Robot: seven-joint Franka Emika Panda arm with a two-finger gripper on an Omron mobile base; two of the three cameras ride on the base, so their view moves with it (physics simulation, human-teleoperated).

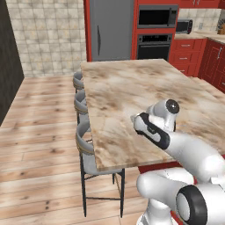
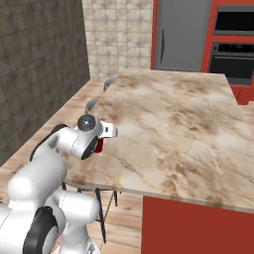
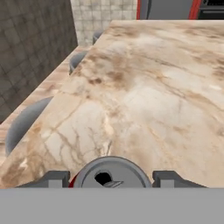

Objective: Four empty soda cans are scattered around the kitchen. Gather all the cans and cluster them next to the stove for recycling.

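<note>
1. I had the claw (image 3: 110,181) low over the near end of the tabletop (image 1: 132,92), and in the hand view a can (image 3: 109,175) sat right between its two tips, silvery top facing the camera, a sliver of red at its left side.
2. The tips stood just beside the can on either side. Whether they were actually pinching it, I could not tell; the contact was hidden below the frame.
3. From the right base view a patch of red (image 2: 99,145) peeked out under the wrist, so the can was at the hand, near the tabletop's left edge above the stools (image 1: 85,145).
4. My read: this was the grasp step on one can, with the carry to the stove to follow. No stove in sight here, just the fridge (image 1: 112,28) and wall oven (image 1: 154,44) far ahead.
5. To do it well, I judged the squeeze should land mid-body, centred, and gentle, since an empty can dents and slips easily.
6. Lift straight up before any swing; that edge was close, and a nudge left could tip the can to the floor.
</note>
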